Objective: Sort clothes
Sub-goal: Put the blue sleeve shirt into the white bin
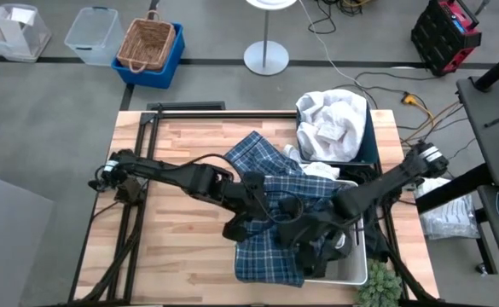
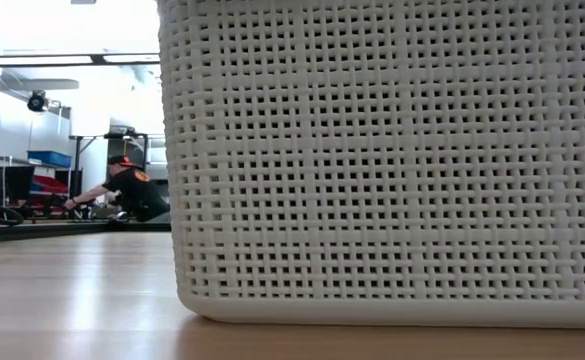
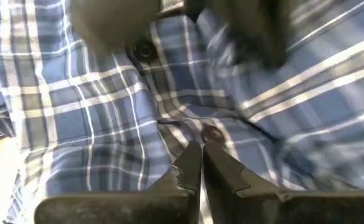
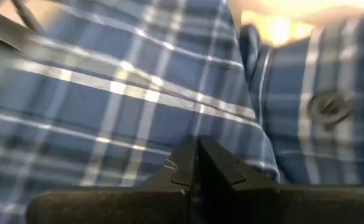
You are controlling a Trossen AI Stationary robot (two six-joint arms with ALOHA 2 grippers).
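On the wooden table (image 1: 181, 170), two dark arms meet over one blue-and-white plaid shirt (image 1: 270, 217), which lies spread and rumpled across the table's middle and over the edge of the white bin (image 1: 351, 271) at the near right. The left gripper (image 3: 201, 147) has its fingers pressed together, pinching a fold of the plaid shirt beside a small button; the right gripper (image 4: 197, 146) is likewise clamped on the same fabric, close to another button. The shirt's cloth shows wide blue squares crossed by thin white lines (two buttons can be counted in the left wrist view, one in the right). A heap of white clothes (image 1: 333, 119) fills the navy bin (image 1: 370, 145) at the far right. That makes two bins on the table; what else lies under the shirt in the white one is hidden.
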